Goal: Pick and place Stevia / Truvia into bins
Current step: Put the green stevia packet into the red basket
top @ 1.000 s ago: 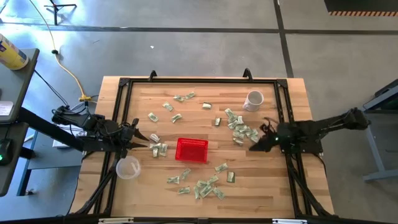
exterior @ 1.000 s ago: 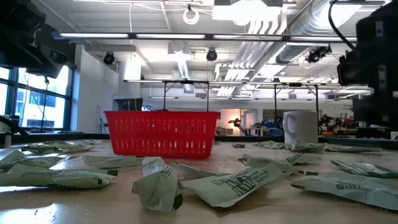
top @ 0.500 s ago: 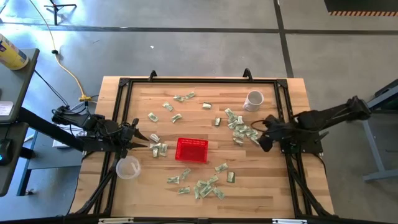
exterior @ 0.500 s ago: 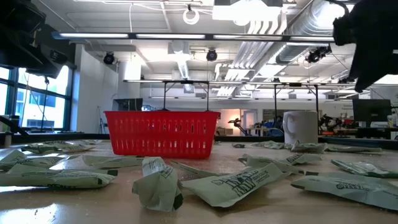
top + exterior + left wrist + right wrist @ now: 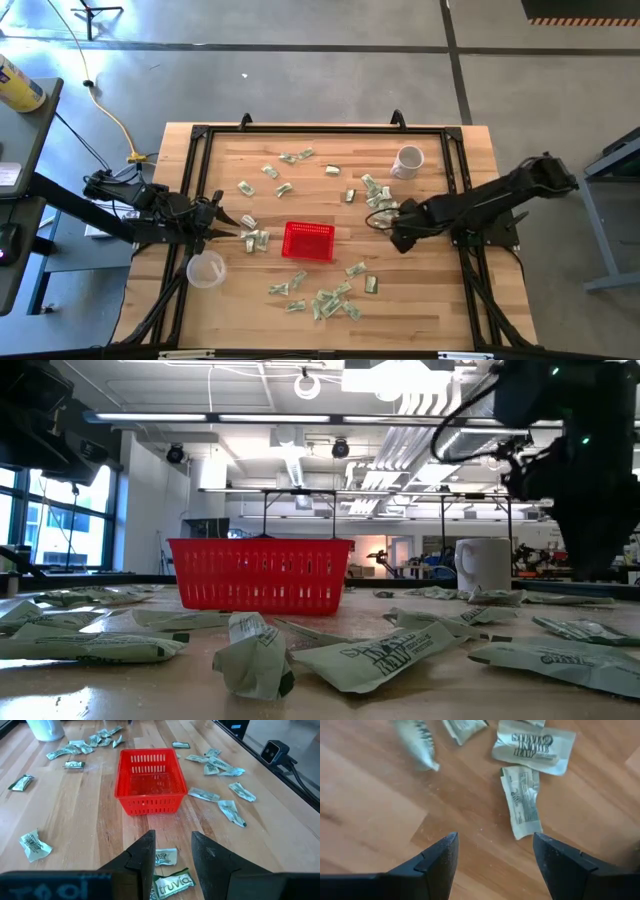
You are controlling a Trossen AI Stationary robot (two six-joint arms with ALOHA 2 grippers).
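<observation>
The right gripper, fingers spread, hovers over a crumpled pale-green paper sachet (neighbours lie close); descending off-centre risks pinching two.

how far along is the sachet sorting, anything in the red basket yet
Nothing looks done: the red basket appears empty in the left wrist view. The right gripper is open over sachets near the white mug, holding nothing. The left gripper waits, open. All the scattered sachets remain.

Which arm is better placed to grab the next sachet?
Probably right: the right gripper hangs open over a sachet near the white mug. The left gripper, also open, waits at the table's edge by its own sachets.
</observation>
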